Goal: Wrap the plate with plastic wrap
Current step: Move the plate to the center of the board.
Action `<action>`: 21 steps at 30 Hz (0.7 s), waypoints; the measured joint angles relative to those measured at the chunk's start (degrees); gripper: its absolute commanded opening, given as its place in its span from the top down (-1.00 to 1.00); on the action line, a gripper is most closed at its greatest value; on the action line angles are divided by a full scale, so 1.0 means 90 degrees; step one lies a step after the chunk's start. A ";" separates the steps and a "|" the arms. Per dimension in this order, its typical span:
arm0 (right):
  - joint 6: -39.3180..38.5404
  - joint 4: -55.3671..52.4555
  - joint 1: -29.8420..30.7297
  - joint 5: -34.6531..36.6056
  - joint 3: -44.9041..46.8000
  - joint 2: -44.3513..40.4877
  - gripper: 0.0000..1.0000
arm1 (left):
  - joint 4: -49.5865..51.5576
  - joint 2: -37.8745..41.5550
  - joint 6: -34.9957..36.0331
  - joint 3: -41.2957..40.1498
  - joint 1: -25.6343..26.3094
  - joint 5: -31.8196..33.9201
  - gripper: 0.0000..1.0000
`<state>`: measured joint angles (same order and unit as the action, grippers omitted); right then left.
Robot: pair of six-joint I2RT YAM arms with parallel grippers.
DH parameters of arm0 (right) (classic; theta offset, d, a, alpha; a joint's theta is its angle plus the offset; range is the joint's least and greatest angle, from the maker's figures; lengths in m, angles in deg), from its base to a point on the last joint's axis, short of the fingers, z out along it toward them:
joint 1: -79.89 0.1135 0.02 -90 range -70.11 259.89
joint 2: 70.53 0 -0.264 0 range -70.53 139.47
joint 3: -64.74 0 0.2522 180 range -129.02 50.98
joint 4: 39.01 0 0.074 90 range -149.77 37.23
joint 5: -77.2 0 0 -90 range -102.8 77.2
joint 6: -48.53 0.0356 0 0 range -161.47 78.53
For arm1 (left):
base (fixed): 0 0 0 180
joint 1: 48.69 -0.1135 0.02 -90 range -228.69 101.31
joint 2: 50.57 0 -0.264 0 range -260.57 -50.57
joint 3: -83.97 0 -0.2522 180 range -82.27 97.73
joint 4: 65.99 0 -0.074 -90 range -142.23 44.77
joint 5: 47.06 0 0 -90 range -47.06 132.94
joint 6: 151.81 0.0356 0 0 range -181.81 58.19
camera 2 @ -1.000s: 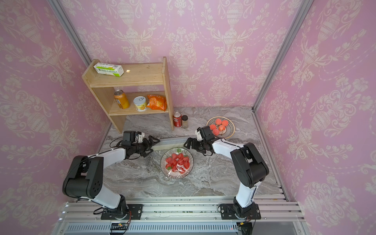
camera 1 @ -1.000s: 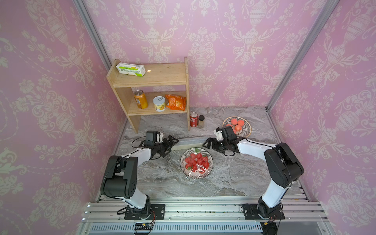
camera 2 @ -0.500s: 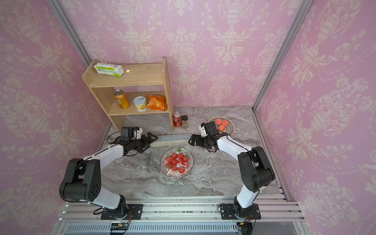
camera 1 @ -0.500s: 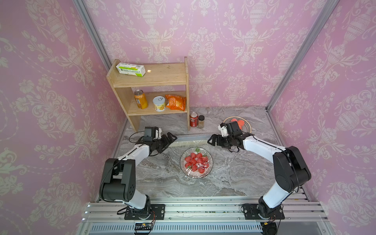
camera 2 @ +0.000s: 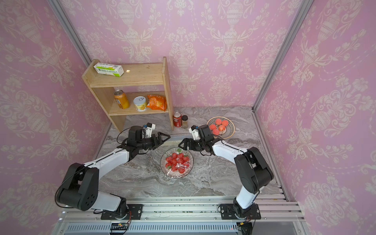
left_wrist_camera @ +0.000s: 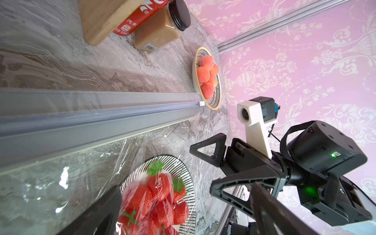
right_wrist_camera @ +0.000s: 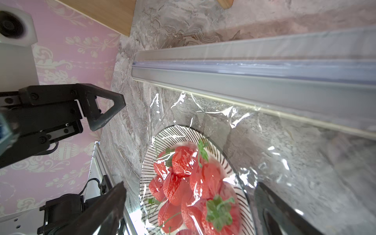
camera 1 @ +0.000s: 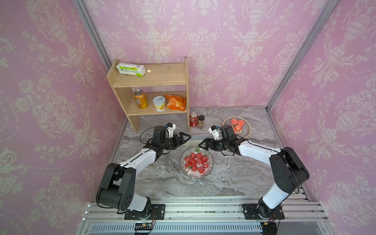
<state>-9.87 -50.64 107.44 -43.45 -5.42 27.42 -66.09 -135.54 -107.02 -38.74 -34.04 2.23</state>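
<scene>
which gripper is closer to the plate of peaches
Right. The right gripper is close to the plate of peaches, on its shelf side; the left gripper is farther that way.

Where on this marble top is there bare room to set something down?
Bare grey marble lies between the striped strawberry plate and the front aluminium rail, and behind the brown black-lidded jar along the wall. Crowded: behind that plate, where the long grey wrap box, left gripper and right gripper cluster.
</scene>
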 measured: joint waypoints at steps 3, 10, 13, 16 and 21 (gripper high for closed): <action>0.0022 0.0102 -0.0002 0.0002 -0.0019 0.0221 -1.00 | -0.0226 -0.0272 -0.0039 0.0000 0.0024 0.0005 -0.99; 0.0019 0.0216 -0.0002 0.0051 -0.0090 0.0440 -1.00 | -0.0386 -0.0452 0.0063 -0.0204 0.0032 0.0007 -0.98; 0.0022 0.0214 -0.0002 0.0044 -0.0087 0.0474 -1.00 | -0.0357 -0.0517 0.0138 -0.0444 0.0049 0.0010 -0.99; 0.0041 0.0219 0.0000 0.0041 -0.0080 0.0474 -1.00 | -0.0350 -0.0571 0.0185 -0.0644 0.0061 0.0007 -0.98; 0.0243 0.0321 0.0046 -0.0015 0.0175 0.0471 -1.00 | -0.0347 -0.0573 0.0209 -0.0823 0.0061 -0.0017 -0.98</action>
<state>-7.69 -47.76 107.85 -43.58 -3.85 31.66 -69.22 -140.70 -105.14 -46.15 -33.49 2.08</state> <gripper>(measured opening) 0.996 0.992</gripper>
